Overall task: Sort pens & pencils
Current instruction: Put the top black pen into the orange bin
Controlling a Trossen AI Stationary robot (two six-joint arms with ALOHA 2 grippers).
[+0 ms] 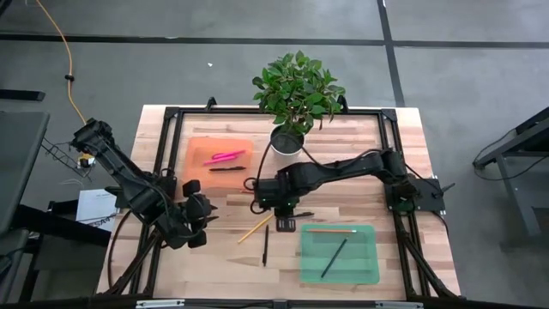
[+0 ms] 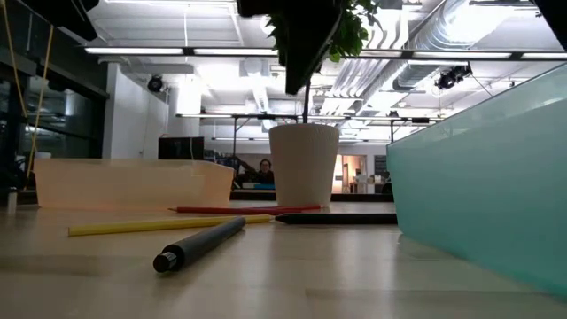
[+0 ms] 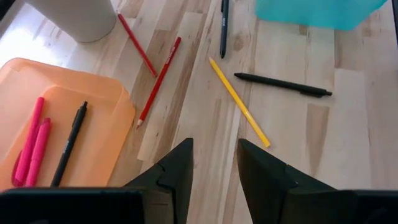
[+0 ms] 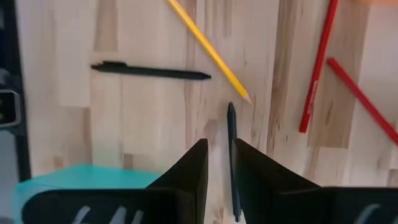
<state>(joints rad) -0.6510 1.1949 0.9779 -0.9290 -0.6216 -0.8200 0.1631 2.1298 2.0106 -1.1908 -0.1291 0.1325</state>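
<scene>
High view: the left gripper (image 1: 199, 225) hovers at the table's (image 1: 403, 154) left front, holding nothing. The right gripper (image 1: 284, 215) hangs mid-table over a dark pen (image 1: 299, 214). An orange tray (image 1: 196, 168) holds pink pens (image 1: 225, 157) and a black pen (image 1: 227, 168); a green tray (image 1: 360, 257) holds a tan pencil (image 1: 331, 230) and a dark pencil (image 1: 334, 257). A yellow pencil (image 1: 255, 228) and a second dark pen (image 1: 265, 244) lie loose between the trays.

Low view: this second pen (image 2: 200, 243) lies nearest, the yellow pencil (image 2: 168, 225) behind it, red pencils (image 2: 248, 209) before the white plant pot (image 2: 303, 165).

Left wrist view: fingers (image 3: 177, 174) slightly parted, empty, above bare wood.

Right wrist view: fingers (image 4: 193, 174) narrowly parted, above the dark pen (image 4: 231, 134); they do not grip it.
</scene>
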